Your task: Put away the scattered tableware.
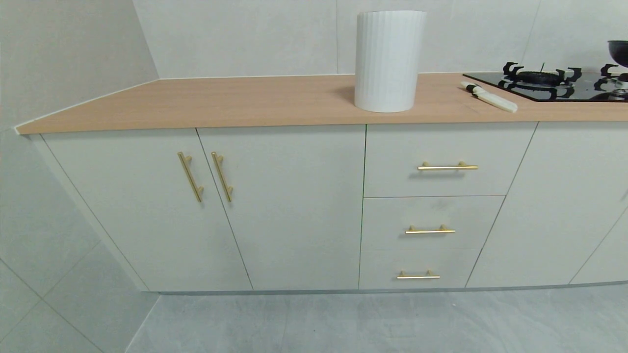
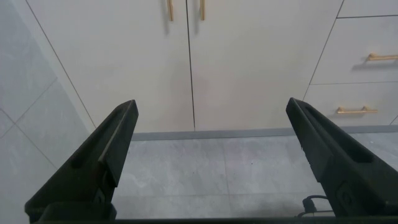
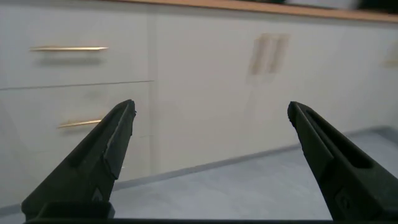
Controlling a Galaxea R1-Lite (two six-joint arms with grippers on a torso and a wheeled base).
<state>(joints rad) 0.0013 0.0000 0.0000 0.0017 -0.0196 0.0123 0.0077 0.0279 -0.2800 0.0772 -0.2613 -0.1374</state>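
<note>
On the light wooden worktop (image 1: 221, 100) stands a tall white ribbed cylindrical holder (image 1: 389, 61), upright. A slim white knife-like utensil (image 1: 489, 97) lies flat btw it and the black glass gas hob (image 1: 549, 86) (nearer the hob). The left hand (image 2: 211, 106) and right hand (image 3: 211, 106) are both spread wide, low before the pale cabinet fronts (image 1: 294, 206) w/ brass bar handles (image 1: 447, 167).
</note>
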